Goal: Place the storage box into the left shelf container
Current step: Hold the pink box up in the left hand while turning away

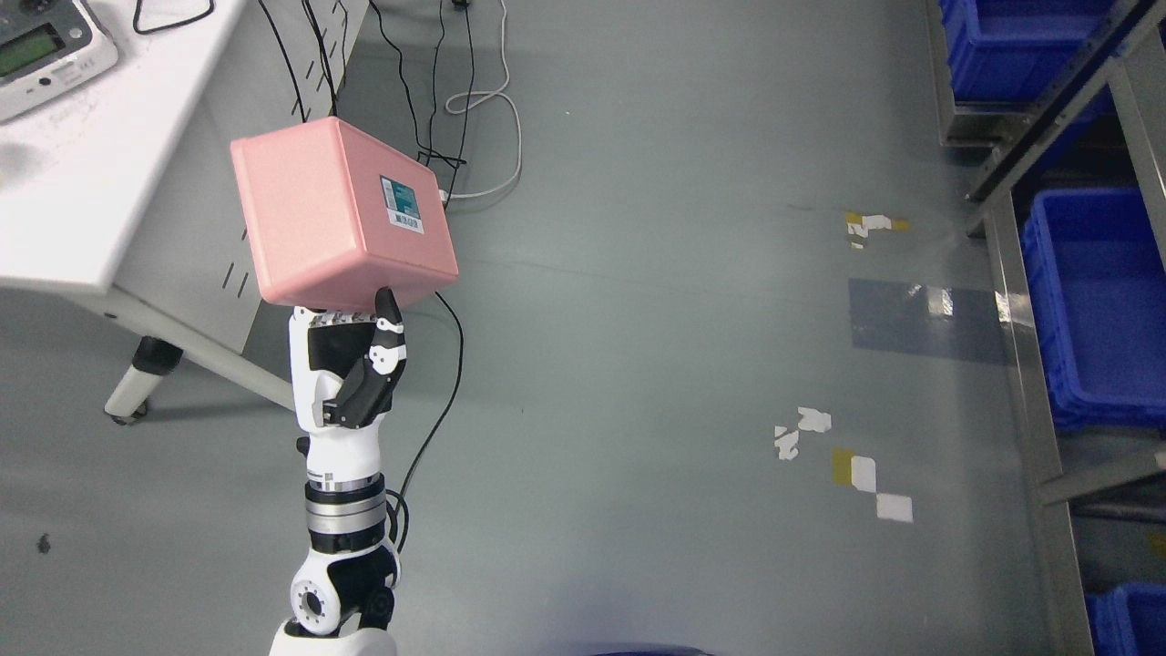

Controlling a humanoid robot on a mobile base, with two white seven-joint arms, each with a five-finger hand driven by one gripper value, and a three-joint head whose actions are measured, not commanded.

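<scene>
- Looking down from the head camera, I see my left hand (pixel 351 369) raised on its white and black arm, which enters from the bottom edge left of the middle.
- That hand grips the pink storage box (pixel 339 215) from below; the thumb (pixel 387 314) presses against the box's lower face, and the other fingers are hidden behind the box, so I cannot tell how they lie.
- The box hangs in the air, tilted, with a small teal and white label (pixel 402 204) on its right face.
- It sits over the grey floor (pixel 656 364), just beside the corner of a white table (pixel 109 155) at upper left; I cannot tell whether it touches the table's side panel.
- A grey device with a green display (pixel 41 50) rests on the table's top corner.
- Black and white cables (pixel 474 100) trail down from the table and across the floor behind the box.
- Well apart, along the right edge, a metal shelf frame (pixel 1025 364) holds blue bins (pixel 1098 301), one above, one in the middle, one at the bottom corner.
- Scraps of white and yellow tape (pixel 861 474) mark the floor between box and shelf.
- My right arm does not show.
</scene>
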